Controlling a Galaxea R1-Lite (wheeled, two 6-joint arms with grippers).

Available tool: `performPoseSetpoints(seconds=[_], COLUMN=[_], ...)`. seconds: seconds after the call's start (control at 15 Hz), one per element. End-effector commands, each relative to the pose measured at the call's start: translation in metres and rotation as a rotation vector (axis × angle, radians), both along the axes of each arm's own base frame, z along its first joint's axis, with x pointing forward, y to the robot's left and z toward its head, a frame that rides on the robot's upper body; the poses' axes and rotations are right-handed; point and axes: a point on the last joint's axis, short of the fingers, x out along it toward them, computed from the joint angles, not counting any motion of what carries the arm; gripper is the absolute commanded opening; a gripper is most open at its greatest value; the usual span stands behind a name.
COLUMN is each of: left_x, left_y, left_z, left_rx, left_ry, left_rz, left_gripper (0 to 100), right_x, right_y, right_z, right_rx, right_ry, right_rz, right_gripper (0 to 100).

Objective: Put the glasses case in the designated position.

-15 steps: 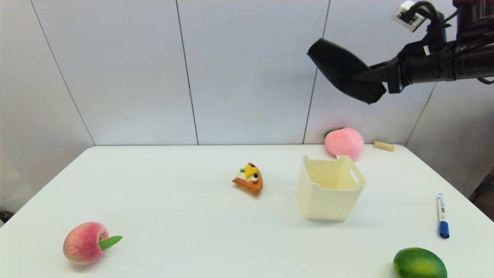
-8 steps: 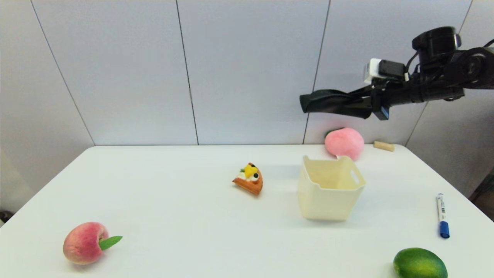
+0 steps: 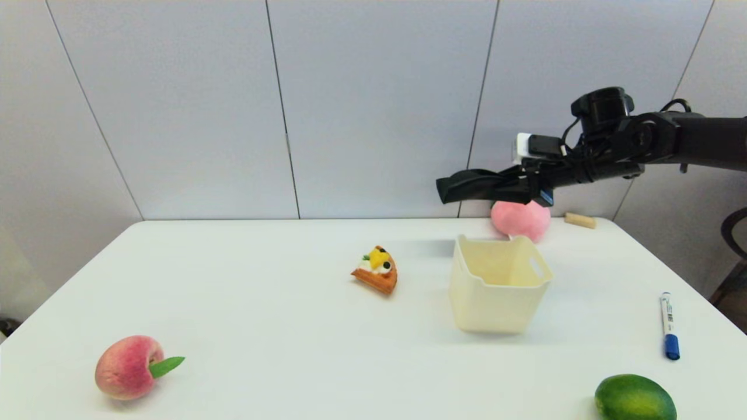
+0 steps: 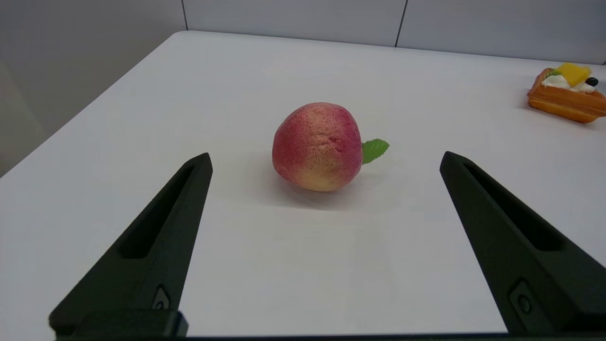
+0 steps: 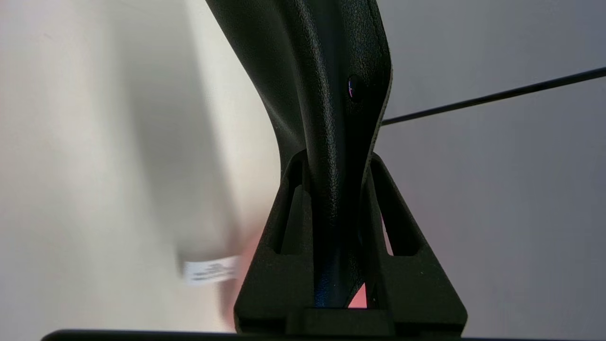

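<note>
Lowered and swung leftward since a second ago: right hand [image 3: 528,182], now at right of centre in the head view, above and behind the cream basket [image 3: 498,284].

Right hand: fingers pinched on one end of the glasses case [image 3: 475,186]; the right wrist view shows the soft black pouch [image 5: 326,109] squeezed between both fingers. Case held in the air, roughly level, free end pointing left, past the basket's left wall.

Left hand [image 4: 326,246]: fingers wide apart, idle low over the table's near left part, facing the peach [image 4: 316,146].

Risk, as judged: the case is long and stiff and gripped at one end only. Released here, it should land on the table behind the basket, but may nudge the light basket. The table behind the basket is assumed to be the target.

Table [image 3: 262,350]: white, smooth. Also on it: waffle slice [image 3: 376,271] at centre, pink plush [image 3: 520,217] and wooden peg [image 3: 580,220] at rear right, blue marker [image 3: 669,325] and lime [image 3: 635,398] at lower right.

Room: pale grey wall panels behind.
</note>
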Motion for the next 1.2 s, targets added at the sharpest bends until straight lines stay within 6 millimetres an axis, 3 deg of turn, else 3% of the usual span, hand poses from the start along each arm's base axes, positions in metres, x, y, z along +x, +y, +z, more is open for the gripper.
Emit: performPoseSetpoints(seconds=[0.07, 0.33, 0.4, 0.8, 1.0, 1.2], left_x=[0.000, 0.000, 0.000, 0.000, 0.000, 0.000], left_y=[0.000, 0.000, 0.000, 0.000, 0.000, 0.000], left_z=[0.000, 0.000, 0.000, 0.000, 0.000, 0.000], left_rx=[-0.001, -0.001, -0.001, -0.001, -0.001, -0.001], left_ry=[-0.001, -0.001, 0.002, 0.002, 0.002, 0.002], left_rz=[0.002, 0.000, 0.000, 0.002, 0.000, 0.000], left_gripper=[100, 100, 100, 100, 100, 100], right_x=[-0.008, -0.021, -0.021, -0.027, -0.045, -0.082], right_y=[0.005, 0.006, 0.005, 0.005, 0.003, 0.011], right_z=[0.005, 0.010, 0.011, 0.022, 0.051, 0.086], right_rx=[-0.009, 0.002, -0.003, 0.012, 0.088, 0.408], right_ry=[0.054, 0.157, 0.149, 0.138, 0.175, 0.361], right_rz=[-0.039, -0.088, -0.095, -0.116, -0.316, -0.554], right_gripper=[0, 0, 100, 100, 100, 100])
